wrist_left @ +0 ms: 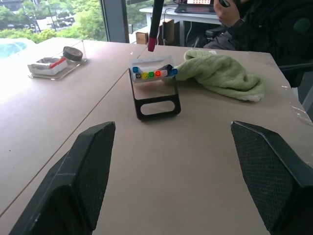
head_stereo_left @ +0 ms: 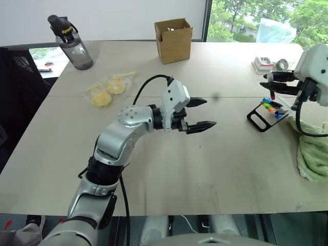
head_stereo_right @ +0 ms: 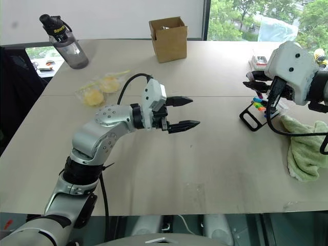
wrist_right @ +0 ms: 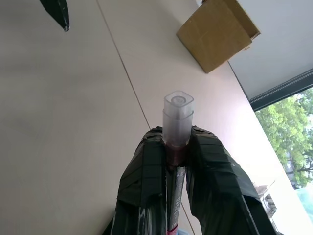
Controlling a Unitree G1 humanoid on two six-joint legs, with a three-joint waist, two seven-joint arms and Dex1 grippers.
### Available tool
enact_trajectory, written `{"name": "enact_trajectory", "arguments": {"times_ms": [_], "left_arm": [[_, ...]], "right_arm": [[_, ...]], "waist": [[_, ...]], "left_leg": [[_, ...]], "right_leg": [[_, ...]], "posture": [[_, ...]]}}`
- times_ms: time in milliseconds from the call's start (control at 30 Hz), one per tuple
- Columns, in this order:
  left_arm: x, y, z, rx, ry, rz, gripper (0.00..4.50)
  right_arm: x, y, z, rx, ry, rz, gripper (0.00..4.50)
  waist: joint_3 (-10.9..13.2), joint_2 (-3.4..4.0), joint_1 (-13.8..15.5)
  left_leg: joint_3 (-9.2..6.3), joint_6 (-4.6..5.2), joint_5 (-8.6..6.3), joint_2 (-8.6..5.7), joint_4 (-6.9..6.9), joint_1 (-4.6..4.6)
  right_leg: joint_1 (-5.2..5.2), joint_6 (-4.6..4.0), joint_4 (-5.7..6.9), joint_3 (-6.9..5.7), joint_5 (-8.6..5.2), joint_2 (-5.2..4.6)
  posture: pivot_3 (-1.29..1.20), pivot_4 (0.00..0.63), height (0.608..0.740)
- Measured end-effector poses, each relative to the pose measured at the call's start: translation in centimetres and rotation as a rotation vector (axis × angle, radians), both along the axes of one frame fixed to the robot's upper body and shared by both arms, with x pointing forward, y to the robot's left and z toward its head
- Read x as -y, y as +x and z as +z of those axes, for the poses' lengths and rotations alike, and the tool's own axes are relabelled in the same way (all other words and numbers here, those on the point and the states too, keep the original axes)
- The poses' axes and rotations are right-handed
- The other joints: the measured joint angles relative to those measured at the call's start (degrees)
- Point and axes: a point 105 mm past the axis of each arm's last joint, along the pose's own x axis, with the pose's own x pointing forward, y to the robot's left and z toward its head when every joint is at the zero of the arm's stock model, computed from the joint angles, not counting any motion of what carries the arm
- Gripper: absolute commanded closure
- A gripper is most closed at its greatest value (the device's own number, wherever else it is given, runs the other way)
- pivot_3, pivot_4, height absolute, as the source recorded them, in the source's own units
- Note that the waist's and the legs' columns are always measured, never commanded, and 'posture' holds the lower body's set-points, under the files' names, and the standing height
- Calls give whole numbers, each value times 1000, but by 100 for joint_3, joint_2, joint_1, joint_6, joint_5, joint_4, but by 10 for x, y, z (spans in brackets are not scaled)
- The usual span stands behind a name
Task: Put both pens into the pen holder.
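My left gripper (head_stereo_left: 203,114) hangs open over the middle of the table, its fingers (wrist_left: 80,171) wide apart with nothing between them. It points toward the pen holder (head_stereo_left: 265,116), a flat black case with a loop handle (wrist_left: 155,106) lying at the table's right side. Several coloured markers lie in the holder, and among them is a dark pen with a light-blue end (wrist_left: 173,71). Just above the holder, my right gripper (head_stereo_left: 270,82) is shut on the other pen (wrist_right: 177,122). This pen stands upright with its clear cap up and its magenta end (wrist_left: 151,45) hanging over the case.
A green towel (head_stereo_left: 312,148) lies right beside the holder. A clear tray (head_stereo_left: 265,63) with a tape roll sits behind it. A cardboard box (head_stereo_left: 174,40), a water bottle (head_stereo_left: 73,45) and a bag of yellow items (head_stereo_left: 107,91) stand farther back. A seated person (wrist_left: 264,19) is beyond the table.
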Motion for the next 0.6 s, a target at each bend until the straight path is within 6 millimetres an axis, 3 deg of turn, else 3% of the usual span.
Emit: {"name": "enact_trajectory", "arguments": {"times_ms": [600], "left_arm": [[2,-2,-1,-22,-10,-10,623]], "right_arm": [[11,13,-30,-41,-75,-24,4403]], "waist": [[1,2,2]], "left_leg": [[5,-2,2,-1,1,4]], "right_leg": [[0,0,5,5,0,2]], "posture": [[0,150,736]]}}
